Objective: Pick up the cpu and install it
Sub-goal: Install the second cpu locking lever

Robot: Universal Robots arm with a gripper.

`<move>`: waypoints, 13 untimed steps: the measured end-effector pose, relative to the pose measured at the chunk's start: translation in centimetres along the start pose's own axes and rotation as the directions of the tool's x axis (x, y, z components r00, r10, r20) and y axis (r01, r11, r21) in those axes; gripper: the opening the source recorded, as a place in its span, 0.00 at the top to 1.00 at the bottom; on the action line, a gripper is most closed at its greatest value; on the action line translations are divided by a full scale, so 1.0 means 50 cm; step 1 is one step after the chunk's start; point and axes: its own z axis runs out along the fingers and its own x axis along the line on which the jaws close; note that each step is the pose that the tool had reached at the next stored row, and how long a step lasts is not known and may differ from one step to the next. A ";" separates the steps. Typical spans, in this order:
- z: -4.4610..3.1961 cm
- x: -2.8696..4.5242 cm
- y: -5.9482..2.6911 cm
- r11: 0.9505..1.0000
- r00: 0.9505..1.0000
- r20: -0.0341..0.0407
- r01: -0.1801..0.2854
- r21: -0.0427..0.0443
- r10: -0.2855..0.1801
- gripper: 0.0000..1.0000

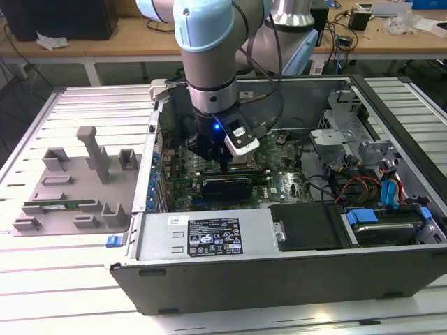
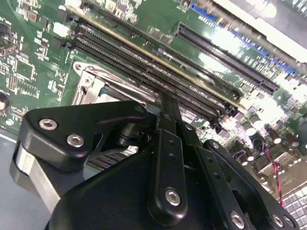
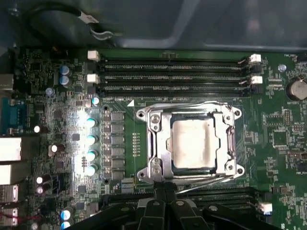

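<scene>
Nearest the lens: a grey computer case (image 1: 209,279) lay opened on the slatted counter (image 1: 42,279), a black drive cover (image 1: 307,227) just behind its front wall.
Exterior view's left: a grey parts holder (image 1: 77,181) rested on the counter beside the case, with a long green memory stick (image 1: 59,206) lying in it.
Arm: it reached down into the case, over the green motherboard (image 1: 279,183).
Gripper: it (image 1: 225,162) hung low, just above the board at the socket's edge.
Fingers: pressed together with nothing pinched; in the second wrist view they (image 2: 169,115) met in one thin black tip.
Cpu: it (image 3: 193,143) sat flat inside the metal-framed socket (image 3: 152,143) in the first wrist view, silver top up, apart from the fingers.
Beyond the socket: black memory slots (image 3: 172,72) ran side by side in the first wrist view.
Far back: a wooden bench (image 1: 105,43) stood behind the counter.
</scene>
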 end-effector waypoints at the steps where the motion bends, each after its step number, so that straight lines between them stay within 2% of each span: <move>1: 0.000 0.000 -0.003 1.000 1.000 0.000 0.000 -0.005 0.000 0.89; 2: 0.000 0.000 -0.006 1.000 1.000 0.000 -0.001 -0.010 0.001 0.89; 3: -0.001 0.000 -0.010 1.000 1.000 0.000 -0.002 -0.022 0.002 0.89; 4: -0.001 0.001 -0.018 0.999 1.000 -0.001 -0.004 -0.041 0.004 0.89; 6: -0.002 0.003 -0.028 0.996 1.000 -0.002 -0.009 -0.087 0.009 0.89; 7: -0.001 0.004 -0.028 0.995 1.000 -0.003 -0.010 -0.097 0.010 0.89; 9: 0.000 0.009 -0.029 0.993 1.000 -0.003 -0.012 -0.115 0.012 0.89; 13: 0.003 0.016 -0.033 0.992 1.000 -0.003 -0.013 -0.123 0.013 0.89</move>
